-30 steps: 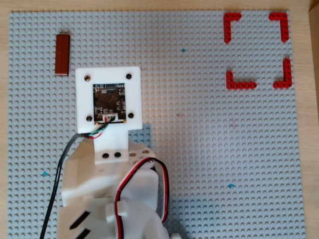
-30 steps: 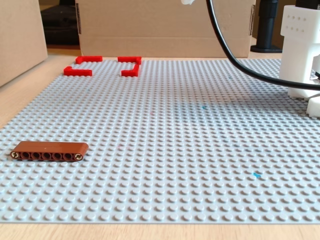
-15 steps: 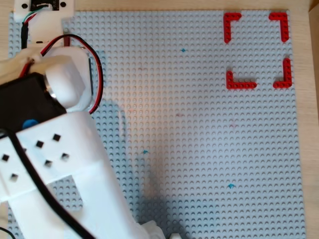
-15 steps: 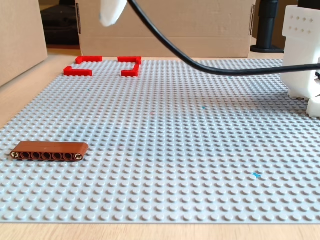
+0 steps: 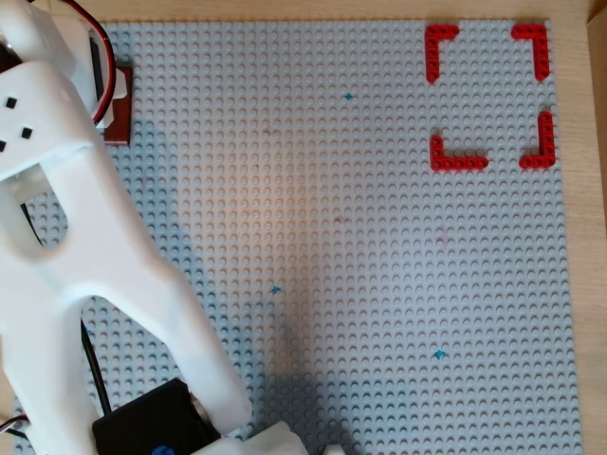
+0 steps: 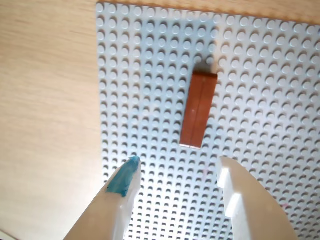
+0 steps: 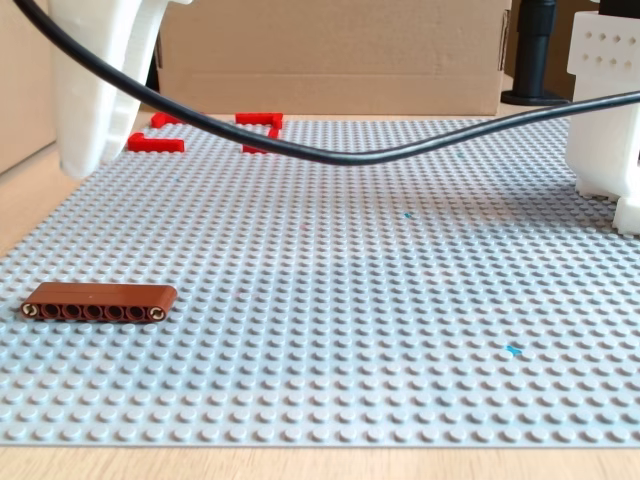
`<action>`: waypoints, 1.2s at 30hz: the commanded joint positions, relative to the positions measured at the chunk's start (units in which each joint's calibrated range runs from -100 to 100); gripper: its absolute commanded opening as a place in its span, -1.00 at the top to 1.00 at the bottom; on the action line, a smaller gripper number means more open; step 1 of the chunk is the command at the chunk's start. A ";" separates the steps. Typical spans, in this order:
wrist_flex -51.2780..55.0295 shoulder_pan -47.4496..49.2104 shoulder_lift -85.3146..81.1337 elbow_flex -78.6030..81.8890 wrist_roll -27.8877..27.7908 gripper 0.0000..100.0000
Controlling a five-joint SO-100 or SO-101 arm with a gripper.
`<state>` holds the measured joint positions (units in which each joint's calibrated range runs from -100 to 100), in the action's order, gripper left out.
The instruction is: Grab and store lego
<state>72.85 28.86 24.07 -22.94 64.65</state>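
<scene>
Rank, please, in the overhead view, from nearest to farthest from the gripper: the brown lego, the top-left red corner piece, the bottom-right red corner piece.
The gripper is hidden under the arm at the overhead view's top left, above the lego.
1. Brown lego, left edge, beside the arm.
2. Top-left red corner piece, upper right area.
3. Bottom-right red corner piece, farther right and lower.

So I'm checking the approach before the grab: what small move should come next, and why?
Probably ease the open gripper forward and down over the lego: the brick lies flat on the baseplate, just ahead of the spread fingertips, untouched.
</scene>
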 commanded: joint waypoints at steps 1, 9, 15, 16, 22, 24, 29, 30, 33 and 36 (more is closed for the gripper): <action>1.70 0.74 2.94 -5.74 0.28 0.65; 3.27 0.22 9.88 -10.55 0.38 0.65; 3.88 -0.82 13.44 -14.36 1.59 0.65; 3.88 -0.90 13.86 -14.63 1.59 0.65; 3.71 -2.68 15.21 -14.81 1.38 0.65; 3.88 -3.57 15.30 -14.81 0.59 0.65; 3.27 -4.53 15.47 -14.72 0.23 0.65; 3.27 -4.53 15.47 -14.72 0.23 0.65; 3.27 -4.61 15.81 -14.45 0.23 0.65; 3.19 -4.75 17.92 -14.81 0.23 0.65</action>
<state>76.57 25.29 41.50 -34.84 65.07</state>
